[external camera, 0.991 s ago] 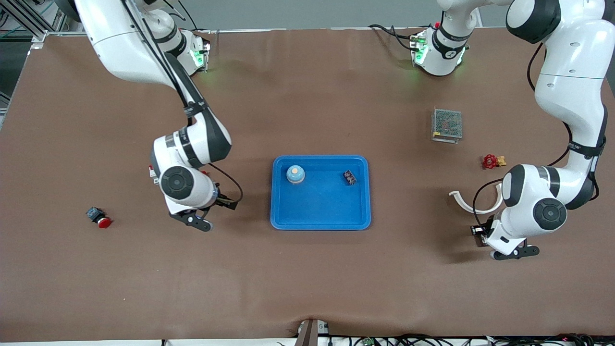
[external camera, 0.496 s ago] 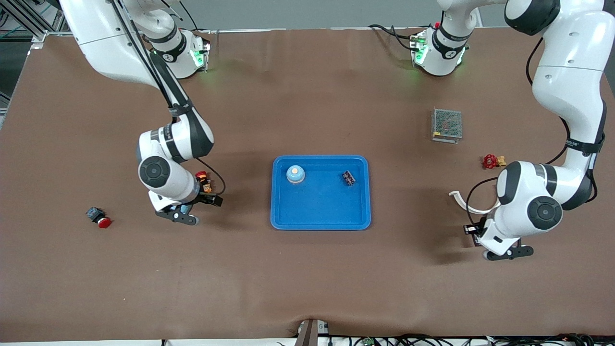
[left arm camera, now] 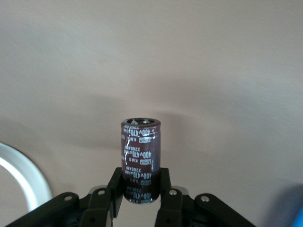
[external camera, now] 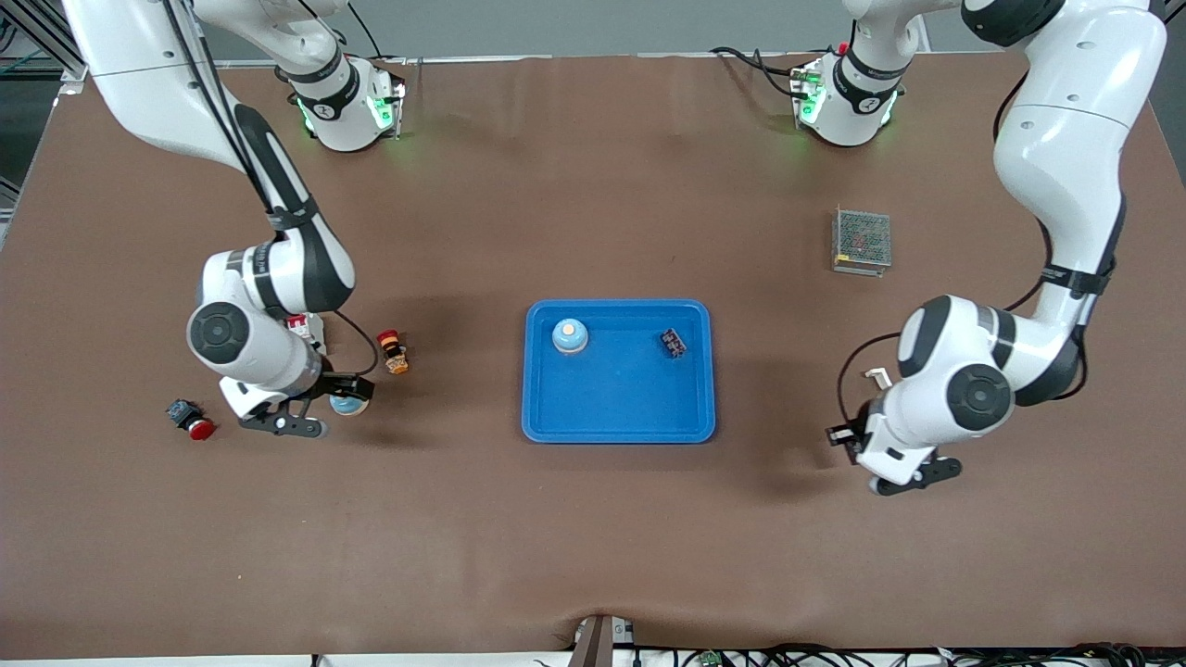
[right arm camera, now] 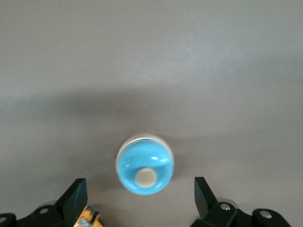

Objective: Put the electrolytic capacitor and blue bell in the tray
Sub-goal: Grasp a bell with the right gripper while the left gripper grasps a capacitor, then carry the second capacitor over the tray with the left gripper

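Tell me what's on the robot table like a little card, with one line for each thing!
tray: bright blue, in the middle of the table
in the tray: a blue bell and a small dark part
left claw: shut on the capacitor, over bare table toward the left arm's end
right claw: open, over a second blue bell that sits on the table
other stuff: red button, orange button, metal mesh box
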